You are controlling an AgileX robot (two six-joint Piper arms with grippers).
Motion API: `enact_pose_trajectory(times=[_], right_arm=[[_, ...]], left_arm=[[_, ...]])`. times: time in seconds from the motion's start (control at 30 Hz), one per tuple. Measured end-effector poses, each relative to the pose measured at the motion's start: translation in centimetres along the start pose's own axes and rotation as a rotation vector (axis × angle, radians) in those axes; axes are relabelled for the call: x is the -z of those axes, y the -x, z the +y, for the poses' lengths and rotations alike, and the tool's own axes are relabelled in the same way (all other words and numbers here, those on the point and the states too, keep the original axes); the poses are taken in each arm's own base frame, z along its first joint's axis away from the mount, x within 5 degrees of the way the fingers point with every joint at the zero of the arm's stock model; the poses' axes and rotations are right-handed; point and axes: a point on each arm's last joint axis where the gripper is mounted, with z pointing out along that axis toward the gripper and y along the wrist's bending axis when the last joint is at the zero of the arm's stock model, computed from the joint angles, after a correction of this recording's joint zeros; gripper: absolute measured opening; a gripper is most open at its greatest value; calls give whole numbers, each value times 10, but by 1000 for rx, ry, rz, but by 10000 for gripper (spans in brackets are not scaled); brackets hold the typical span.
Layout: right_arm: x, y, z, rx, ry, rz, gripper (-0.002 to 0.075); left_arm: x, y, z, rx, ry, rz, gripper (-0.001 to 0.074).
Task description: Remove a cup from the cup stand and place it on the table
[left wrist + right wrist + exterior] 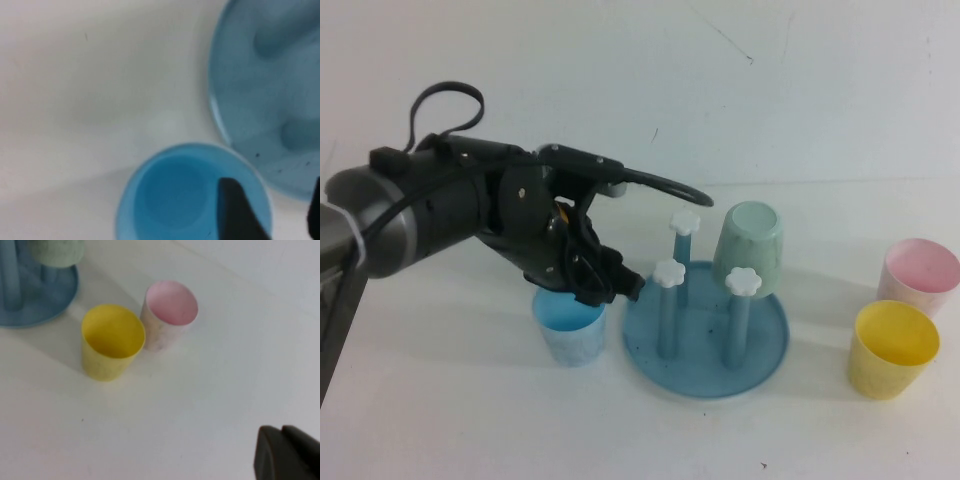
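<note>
The light blue cup (568, 335) stands upright, mouth up, on the white table (470, 430), just left of the cup stand (705, 375). My left gripper (610, 290) hangs over the cup's right rim. In the left wrist view the cup (170, 200) sits beside the stand's tray (270, 100). The left gripper (271, 182) is open there, above the rim. Both fingers are above the cup and neither is inside it, with a gap showing at the wall. My right gripper (282, 432) is shut and empty above bare table, out of the high view.
A mint-green cup (750, 245) sits upside down on a back peg of the stand. Three bare pegs with white caps (668, 275) rise from the tray. A yellow cup (892, 350) and a pink cup (918, 275) stand at the table's right.
</note>
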Motion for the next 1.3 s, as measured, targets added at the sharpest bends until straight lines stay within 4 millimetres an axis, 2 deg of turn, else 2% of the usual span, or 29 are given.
enact_pose_trajectory(times=[0.17, 0.23, 0.37, 0.47, 0.57, 0.63, 0.7, 0.77, 1.0, 1.17, 1.3], right_arm=[[-5, -3, 2, 51, -36, -121, 3], [-10, -7, 5, 74, -43, -161, 2], [-21, -23, 12, 89, -43, -198, 2], [-31, -36, 19, 89, -29, -190, 2], [-36, -46, 24, 72, -2, -178, 2], [-36, -48, 26, 58, 16, -175, 2], [-37, -49, 28, 45, 32, -170, 2], [-37, -49, 29, 34, 45, -170, 2], [-37, -50, 30, 25, 55, -168, 1], [-37, -52, 31, 25, 62, -141, 1], [-37, -52, 31, 23, 65, -138, 1]], left_arm=[[49, 9, -4, -19, 6, -158, 86], [71, 11, -5, -30, 13, -231, 39], [122, 10, -7, -43, 29, -386, 8], [161, 1, -8, -47, 39, -513, 4], [193, -22, -9, -47, 43, -622, 1], [205, -39, -9, -48, 41, -659, 0], [210, -55, -8, -47, 40, -675, 0], [212, -79, -7, -50, 44, -684, 0], [205, -134, -3, -51, 44, -700, -1], [205, -159, -1, -60, 47, -771, -1], [208, -166, 0, -66, 50, -798, -1]])
